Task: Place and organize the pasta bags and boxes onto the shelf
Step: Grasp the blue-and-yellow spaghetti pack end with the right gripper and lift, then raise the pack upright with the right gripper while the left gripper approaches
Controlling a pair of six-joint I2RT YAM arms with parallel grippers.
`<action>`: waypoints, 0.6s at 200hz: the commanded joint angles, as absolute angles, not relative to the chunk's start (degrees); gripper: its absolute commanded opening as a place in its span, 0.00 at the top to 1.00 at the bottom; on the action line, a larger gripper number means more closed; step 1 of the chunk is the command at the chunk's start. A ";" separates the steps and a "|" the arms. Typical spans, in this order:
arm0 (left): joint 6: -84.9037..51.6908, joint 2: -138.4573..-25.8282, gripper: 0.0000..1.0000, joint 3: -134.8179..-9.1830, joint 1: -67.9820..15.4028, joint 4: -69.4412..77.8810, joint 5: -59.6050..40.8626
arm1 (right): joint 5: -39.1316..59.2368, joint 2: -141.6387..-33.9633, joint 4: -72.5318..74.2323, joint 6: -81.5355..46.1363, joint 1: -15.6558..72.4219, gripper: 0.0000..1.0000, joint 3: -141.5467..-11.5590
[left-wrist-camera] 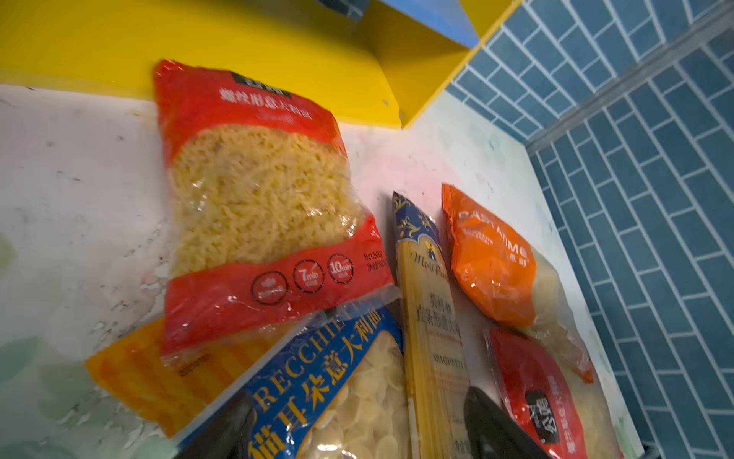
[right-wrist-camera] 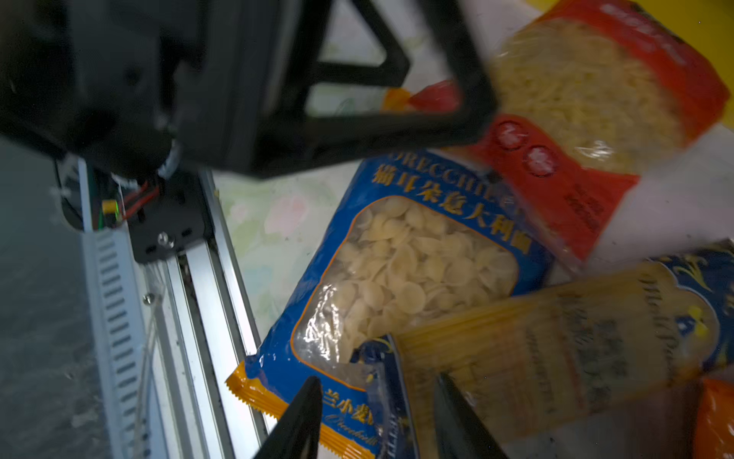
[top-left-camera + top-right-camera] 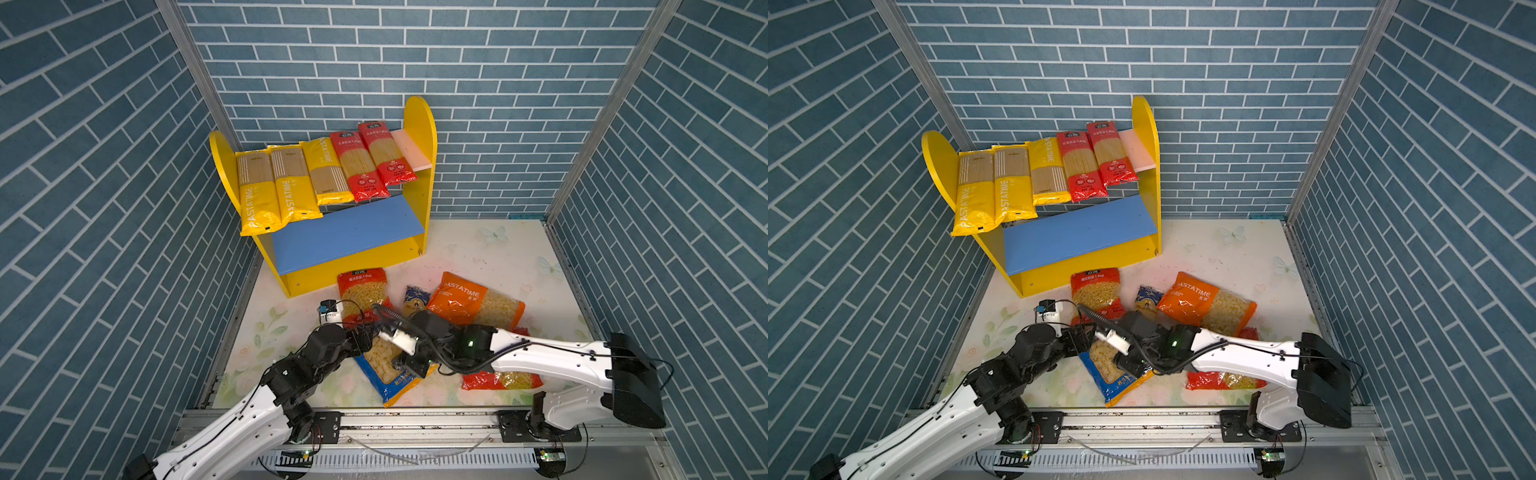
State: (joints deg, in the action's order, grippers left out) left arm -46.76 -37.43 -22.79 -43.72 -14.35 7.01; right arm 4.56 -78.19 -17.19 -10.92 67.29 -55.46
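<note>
The shelf (image 3: 420, 124) stands at the back left, with three yellow and two red spaghetti packs (image 3: 324, 174) on its pink upper board. Its blue lower board (image 3: 345, 232) is bare. On the table lie a red short-pasta bag (image 3: 360, 291), a dark-blue spaghetti pack (image 3: 417, 300), an orange bag (image 3: 473, 305), a blue orecchiette bag (image 3: 386, 370) and another red bag (image 3: 500, 380). My left gripper (image 1: 357, 433) is open, low over the blue bag (image 1: 349, 397) and the spaghetti pack (image 1: 433, 318). My right gripper (image 2: 377, 417) is open, its jaws either side of the spaghetti pack's end (image 2: 391, 381).
Both arms meet over the pile at the table's front middle, the right wrist close beside the left gripper (image 3: 372, 330). The red bag's top edge touches the shelf's yellow base strip (image 1: 238, 51). A metal rail (image 3: 415, 419) runs along the front edge. Blue brick walls enclose three sides.
</note>
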 commanded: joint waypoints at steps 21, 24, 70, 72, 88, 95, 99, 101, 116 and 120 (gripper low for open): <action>-40.97 -50.15 0.21 -29.13 -43.82 -11.71 -4.78 | 15.30 -73.93 -14.59 -39.25 50.80 0.51 -45.77; -40.67 -51.07 0.22 -29.44 -43.96 -11.55 -5.09 | 16.08 -73.92 -13.21 -40.61 50.00 0.50 -44.66; -39.15 -61.53 0.22 -32.02 -47.28 -8.09 -6.33 | 19.13 -76.24 8.31 -58.24 43.69 0.37 -32.10; -39.23 -61.88 0.22 -31.96 -47.35 -7.67 -6.51 | 19.04 -76.61 8.91 -58.57 43.68 0.37 -31.89; -40.00 -64.47 0.26 -31.14 -47.64 -4.79 -7.29 | 18.33 -79.98 13.20 -61.00 43.68 0.36 -31.11; -40.53 -65.30 0.28 -30.68 -47.72 -3.69 -7.44 | 18.29 -81.74 15.58 -62.10 43.68 0.36 -30.87; -40.87 -65.78 0.30 -30.45 -47.79 -2.87 -7.64 | 18.33 -82.87 17.06 -62.69 43.73 0.36 -30.77; -40.98 -65.88 0.30 -30.38 -47.83 -2.54 -7.71 | 18.36 -83.38 17.76 -62.98 43.76 0.36 -30.76; -42.00 -66.97 0.34 -29.60 -48.04 0.01 -8.48 | 18.54 -87.16 22.67 -65.15 43.96 0.36 -30.55; -42.26 -67.15 0.36 -29.34 -48.07 0.80 -8.63 | 18.61 -87.98 24.05 -65.85 43.78 0.37 -30.46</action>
